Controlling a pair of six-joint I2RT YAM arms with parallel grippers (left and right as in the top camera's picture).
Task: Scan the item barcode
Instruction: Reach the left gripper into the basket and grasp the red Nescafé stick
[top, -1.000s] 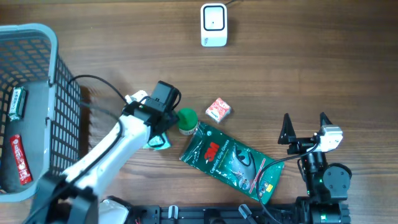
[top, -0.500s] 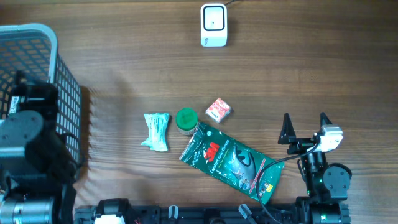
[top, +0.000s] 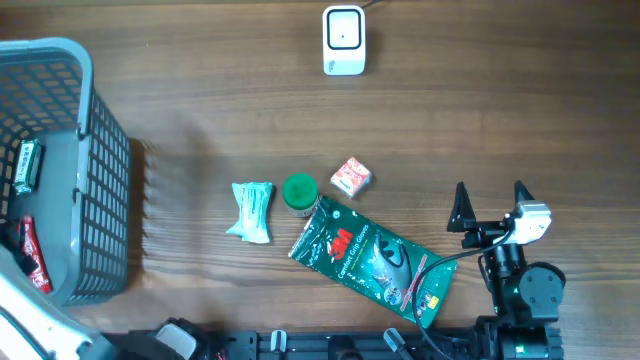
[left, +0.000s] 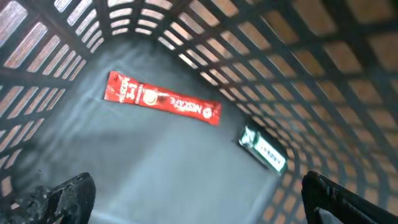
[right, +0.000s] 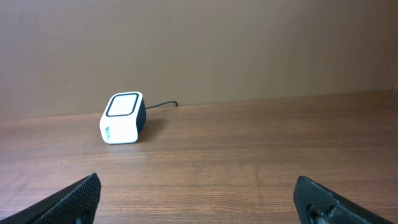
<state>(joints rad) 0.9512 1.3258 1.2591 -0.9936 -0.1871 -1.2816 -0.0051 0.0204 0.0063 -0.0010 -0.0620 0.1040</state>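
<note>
The bench is brown wood with a fine grain and a matt finish. The basket is smooth grey plastic lattice. The scanner is smooth white plastic with a slight sheen. The pouch and the sachet are glossy film, lightly creased

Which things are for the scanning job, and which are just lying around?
For the job: white scanner; green pouch, green-lidded tub, small red box, pale packet, likely already scanned.
Also for the job: grey basket, red sachet and green wrapper inside it.
</note>
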